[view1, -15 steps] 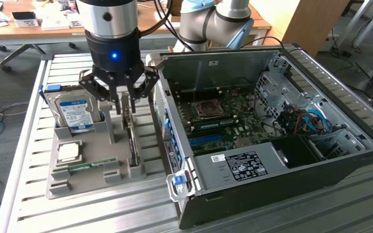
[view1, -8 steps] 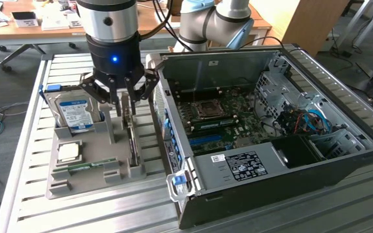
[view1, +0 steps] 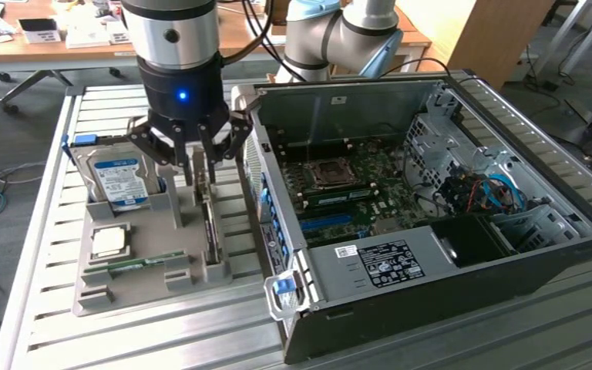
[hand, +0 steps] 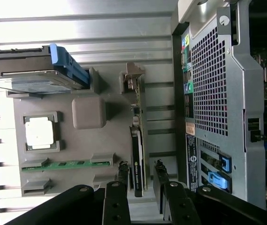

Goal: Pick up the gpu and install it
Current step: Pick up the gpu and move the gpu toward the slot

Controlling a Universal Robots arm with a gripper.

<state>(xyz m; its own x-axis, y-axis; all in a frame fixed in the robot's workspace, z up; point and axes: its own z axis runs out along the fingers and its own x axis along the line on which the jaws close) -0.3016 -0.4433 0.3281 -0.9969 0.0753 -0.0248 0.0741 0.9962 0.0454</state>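
Wrist view: half-open jaws, gripping nothing, straddle the edge-standing gpu (hand: 137, 158), its long axis running between them.

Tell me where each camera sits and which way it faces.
Exterior view: off the arm, raised, looking down on the open computer case and grey parts tray; the arm and gripper show.
Wrist view: on the wrist, looking down past the gripper's fingers onto the gpu, which stands on edge in the tray.
Shared: gpu, tray, hard drive, case, and the open gripper straddling the gpu.
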